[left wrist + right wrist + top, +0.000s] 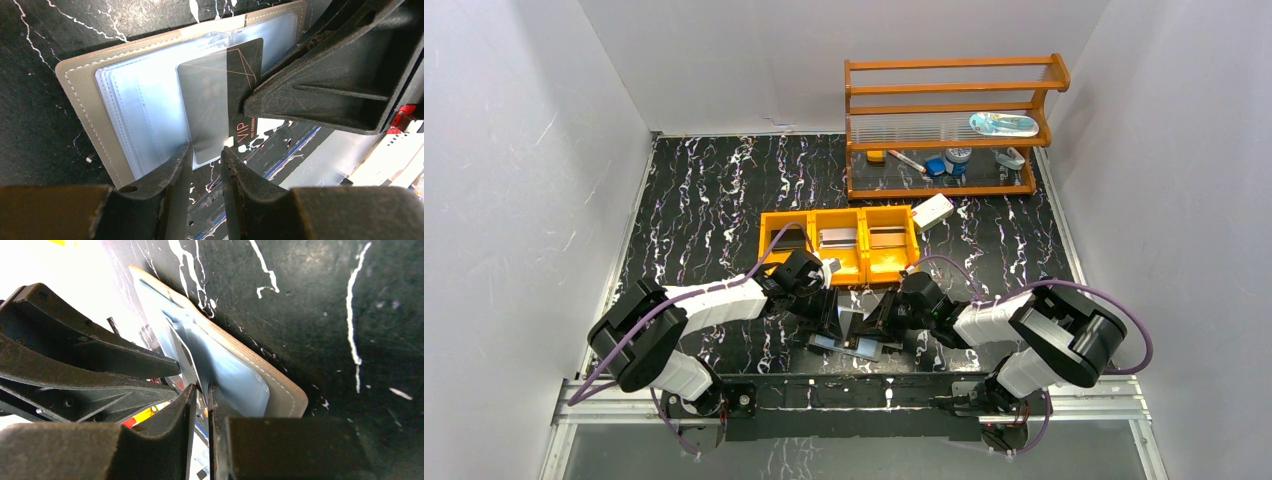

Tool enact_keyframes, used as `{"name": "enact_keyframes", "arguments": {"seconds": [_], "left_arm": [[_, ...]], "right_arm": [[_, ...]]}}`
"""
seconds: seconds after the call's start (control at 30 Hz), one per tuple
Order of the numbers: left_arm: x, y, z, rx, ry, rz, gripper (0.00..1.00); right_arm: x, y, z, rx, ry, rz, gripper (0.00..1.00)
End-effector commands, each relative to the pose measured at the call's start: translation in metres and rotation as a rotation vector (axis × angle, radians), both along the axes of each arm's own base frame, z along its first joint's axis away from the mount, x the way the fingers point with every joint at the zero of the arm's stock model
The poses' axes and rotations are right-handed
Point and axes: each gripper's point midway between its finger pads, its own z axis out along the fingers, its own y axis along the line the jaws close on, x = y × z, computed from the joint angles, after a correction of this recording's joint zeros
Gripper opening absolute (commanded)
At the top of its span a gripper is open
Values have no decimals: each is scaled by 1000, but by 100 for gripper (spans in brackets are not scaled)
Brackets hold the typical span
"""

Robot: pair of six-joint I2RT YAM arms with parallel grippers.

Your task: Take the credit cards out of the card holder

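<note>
The card holder (849,346) lies open near the table's front edge, grey border (80,87) round pale blue-grey sleeves. A dark credit card (246,60) marked VIP sticks halfway out of a clear pocket. My right gripper (201,388) comes in from the right and is a little open at that card's thin edge; its finger (320,85) meets the card's side. My left gripper (206,148) stands at the holder's near edge, jaws a little apart, the sleeve's corner showing between the tips and nothing pinched. From above, both grippers, left (824,310) and right (879,316), crowd over the holder (282,390).
An orange three-compartment tray (864,272) sits just behind the grippers, with flat cards in its middle and right compartments. A white box (932,212) lies at its right end. A wooden shelf (944,130) with small items stands at the back right. White walls close in both sides.
</note>
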Motion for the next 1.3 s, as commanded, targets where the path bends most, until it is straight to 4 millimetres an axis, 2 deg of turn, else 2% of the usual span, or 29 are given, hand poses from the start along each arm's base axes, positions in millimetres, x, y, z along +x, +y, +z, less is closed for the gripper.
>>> {"name": "enact_keyframes", "arguments": {"seconds": [0.0, 0.07, 0.27, 0.43, 0.7, 0.73, 0.8, 0.97, 1.0, 1.07, 1.17, 1.27], "left_arm": [[-9, 15, -8, 61, 17, 2, 27], [-9, 15, -8, 63, 19, 1, 27], [-8, 14, -6, 57, 15, 3, 27], [-9, 15, -6, 55, 15, 6, 27], [-8, 13, -3, 48, 10, 5, 27], [-8, 13, -3, 47, 11, 5, 27], [-9, 14, -4, 49, 12, 3, 27], [-8, 13, -3, 48, 12, 7, 27], [-8, 14, -4, 49, 12, 8, 27], [-8, 13, -3, 46, 12, 8, 27], [-8, 13, -2, 45, 15, 9, 26], [-7, 14, -1, 45, 5, 14, 27]], "right_arm": [[11, 11, 16, 46, -93, 20, 21], [12, 12, 20, 58, -109, 23, 22], [11, 14, 29, 80, -144, 24, 35], [13, 11, 28, 45, -157, -2, 37], [12, 11, 22, -1, -163, -15, 29], [17, 19, 32, 19, -184, -13, 28], [18, 23, 37, 25, -201, -6, 25], [19, 28, 42, 33, -221, 4, 26], [19, 28, 39, 17, -213, 2, 29], [20, 27, 35, -22, -209, 7, 28], [21, 28, 36, -57, -220, 18, 15], [20, 8, 33, -122, -219, -26, 4]]}}
